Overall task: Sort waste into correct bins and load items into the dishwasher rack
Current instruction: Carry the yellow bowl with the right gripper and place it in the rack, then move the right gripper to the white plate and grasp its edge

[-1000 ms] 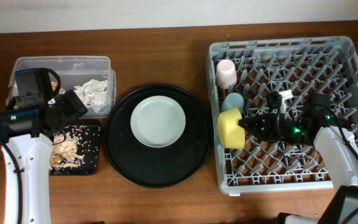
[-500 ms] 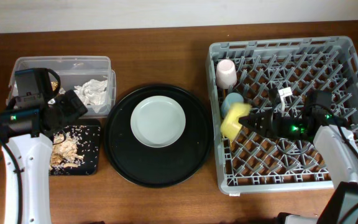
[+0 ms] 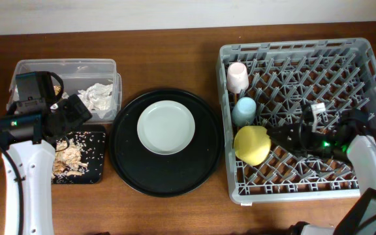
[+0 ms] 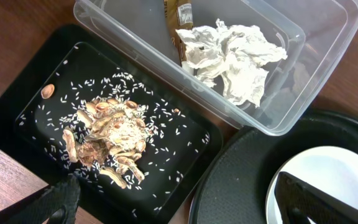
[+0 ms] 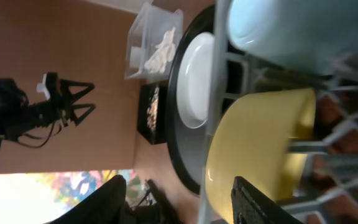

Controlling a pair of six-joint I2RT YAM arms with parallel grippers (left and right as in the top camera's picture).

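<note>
In rack [image 3: 344, 72]: 1 yellow bowl [image 3: 251, 143], 1 blue cup [image 3: 244, 109], 1 pink cup [image 3: 237, 77], along its left side. On round tray [image 3: 129, 173]: 1 plate [image 3: 166, 127]. In clear box [image 3: 64, 66]: 1 napkin [image 3: 98, 96]. In small black tray [image 3: 97, 175]: 1 heap of scraps [image 3: 69, 156]. Right gripper [image 5: 179, 183] beside bowl, left gripper [image 4: 176, 186] over that tray, both with fingers spread, empty.

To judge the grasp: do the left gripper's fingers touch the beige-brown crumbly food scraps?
Apart. The left wrist view shows bare shallow black rectangular tray between fingers and food scraps.
</note>
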